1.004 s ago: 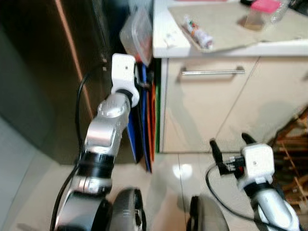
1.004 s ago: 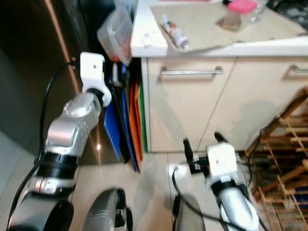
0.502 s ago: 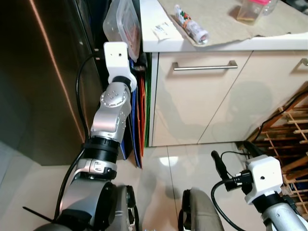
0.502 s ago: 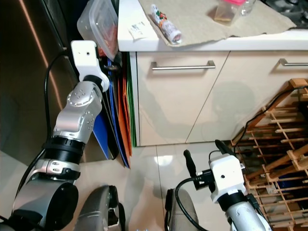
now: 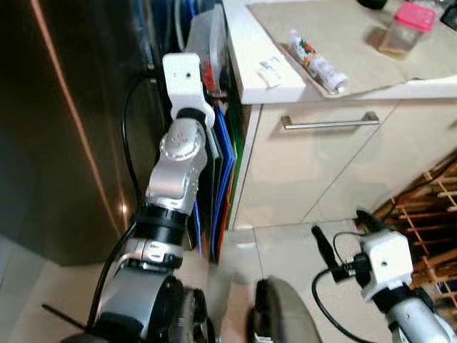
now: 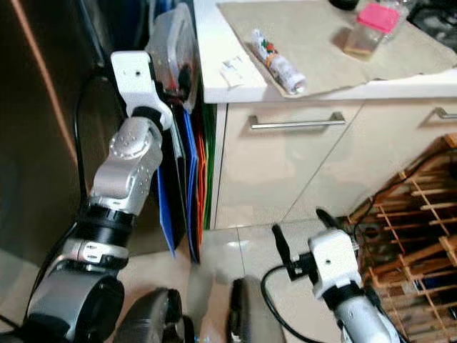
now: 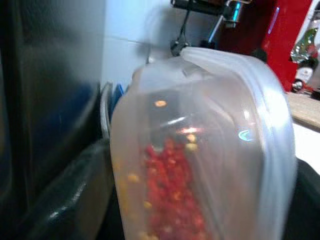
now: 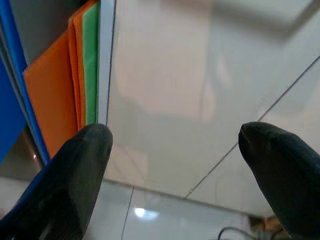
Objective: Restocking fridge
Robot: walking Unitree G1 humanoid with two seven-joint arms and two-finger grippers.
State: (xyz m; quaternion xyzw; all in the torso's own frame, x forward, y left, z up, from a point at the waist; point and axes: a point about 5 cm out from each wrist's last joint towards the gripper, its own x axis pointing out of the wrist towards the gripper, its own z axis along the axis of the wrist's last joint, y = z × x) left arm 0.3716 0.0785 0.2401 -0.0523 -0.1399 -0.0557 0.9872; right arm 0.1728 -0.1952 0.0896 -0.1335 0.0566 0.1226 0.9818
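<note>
Left end effector [image 7: 200, 210] is clamped on a clear tub [image 6: 173, 44] of red and yellow food, held up in the narrow gap between the fridge [image 5: 64, 121] and the table [image 6: 214, 64] edge. Risk: the tub clips either side and slips, spilling. Right end effector [image 8: 175, 165] hangs low with fingers apart, idle.

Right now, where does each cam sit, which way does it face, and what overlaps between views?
Left eye: on the head, looking down and forward at the fridge door and counter; both arms show, the left gripper raised, the right gripper low.
Right eye: same scene, slightly offset.
Left wrist: along its fingers at the clear container of red food it holds.
Right wrist: along its open fingers at the cabinet front and coloured boards.
Shared: container, boards and cabinet appear in eye and wrist views.
</note>
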